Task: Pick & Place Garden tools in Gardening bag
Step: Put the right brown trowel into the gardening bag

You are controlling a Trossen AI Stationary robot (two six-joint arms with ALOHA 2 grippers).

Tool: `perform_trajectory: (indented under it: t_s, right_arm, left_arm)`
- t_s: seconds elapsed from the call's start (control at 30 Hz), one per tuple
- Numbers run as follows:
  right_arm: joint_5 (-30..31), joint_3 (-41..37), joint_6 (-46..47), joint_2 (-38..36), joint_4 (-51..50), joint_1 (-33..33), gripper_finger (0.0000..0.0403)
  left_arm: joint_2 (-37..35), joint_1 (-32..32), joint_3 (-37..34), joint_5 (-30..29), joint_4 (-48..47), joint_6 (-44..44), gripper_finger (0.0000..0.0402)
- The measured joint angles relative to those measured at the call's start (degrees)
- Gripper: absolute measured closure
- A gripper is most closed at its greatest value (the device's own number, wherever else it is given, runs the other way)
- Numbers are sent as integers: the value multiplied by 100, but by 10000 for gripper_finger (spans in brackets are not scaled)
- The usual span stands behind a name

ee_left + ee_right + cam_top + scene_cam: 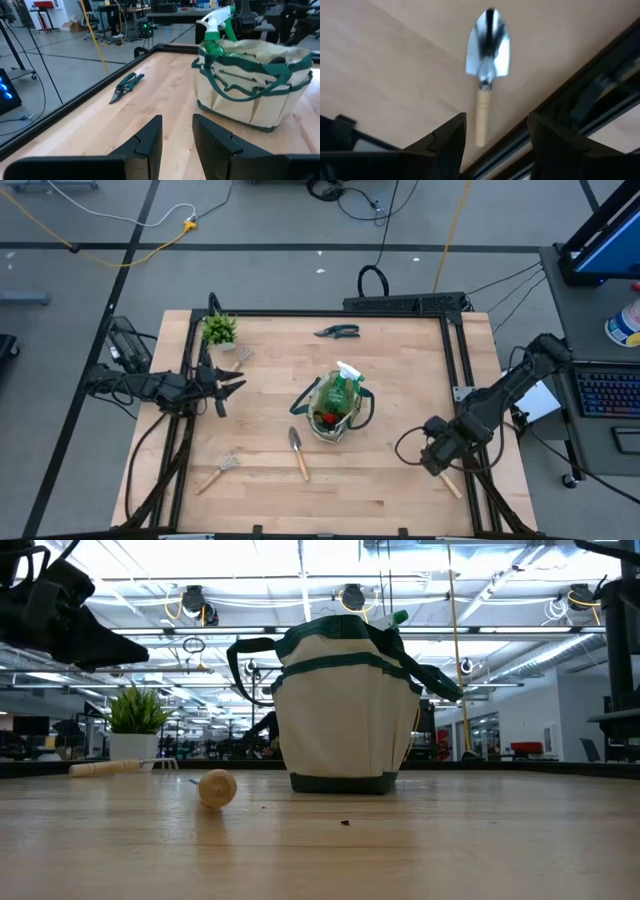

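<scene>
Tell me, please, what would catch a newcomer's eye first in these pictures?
Most likely the beige gardening bag at the table's middle, with a green spray bottle poking out of it. Next, the loose tools around it: pruning shears at the far edge, a trowel just in front of the bag, and another trowel under the right gripper, which hovers open near the table's right edge.

Two trowels, two rakes, one shears, one bag.
</scene>
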Motion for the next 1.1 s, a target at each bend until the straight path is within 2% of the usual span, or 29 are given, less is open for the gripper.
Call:
perform_trajectory:
  t_s: [0.6,0.73,1.1]
  right_arm:
    - [-643,-2,2617,531,834,871,197]
    - [-884,-2,3011,663,905,1065,197]
    - [-883,-2,3606,913,1245,1290,197]
  left_arm:
    - [-2,0,0,-2,-37,-21,289]
    - [-2,-2,0,-2,-35,-24,289]
    - [-2,0,0,-2,-35,-21,289]
